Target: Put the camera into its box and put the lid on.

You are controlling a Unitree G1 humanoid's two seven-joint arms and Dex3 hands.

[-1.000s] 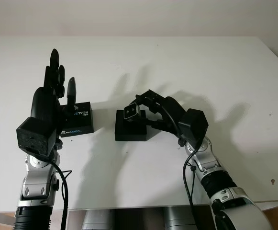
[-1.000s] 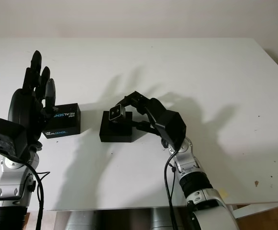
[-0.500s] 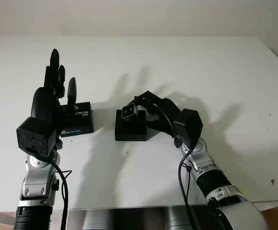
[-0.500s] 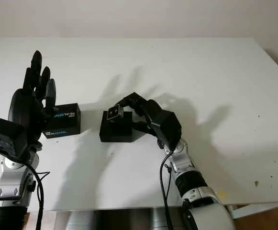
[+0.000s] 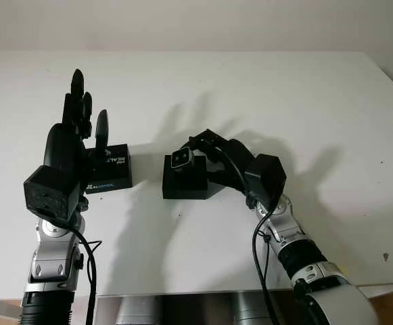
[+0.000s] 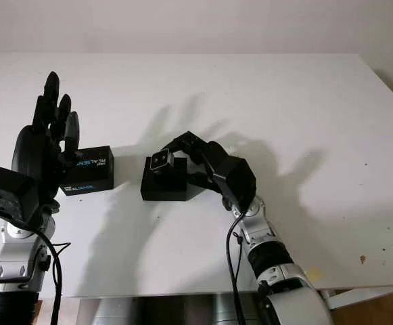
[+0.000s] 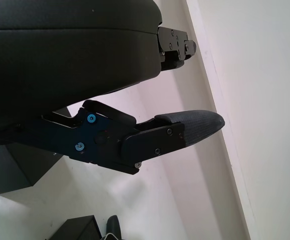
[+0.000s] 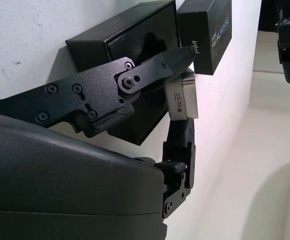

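The small silver camera (image 5: 182,158) is pinched in my right hand (image 5: 195,153), just above the open black box (image 5: 185,184) in the middle of the table. In the right wrist view the camera (image 8: 181,94) sits between two black fingers (image 8: 149,67) over the box's hollow (image 8: 135,35). The lid (image 5: 109,169), black with REALSENSE lettering, lies left of the box. My left hand (image 5: 74,132) is held up, open, just left of the lid and holds nothing; one of its fingers (image 7: 184,132) shows in the left wrist view with the lid (image 7: 7,167) behind it.
The white table (image 5: 284,95) stretches wide beyond and to the right of the box. Its front edge (image 5: 182,292) runs close to my arms. A few small specks mark the table at the right front (image 6: 362,258).
My right forearm has swung a little to the left, and the camera has shifted slightly left over the box. The left hand and the lid have not moved.
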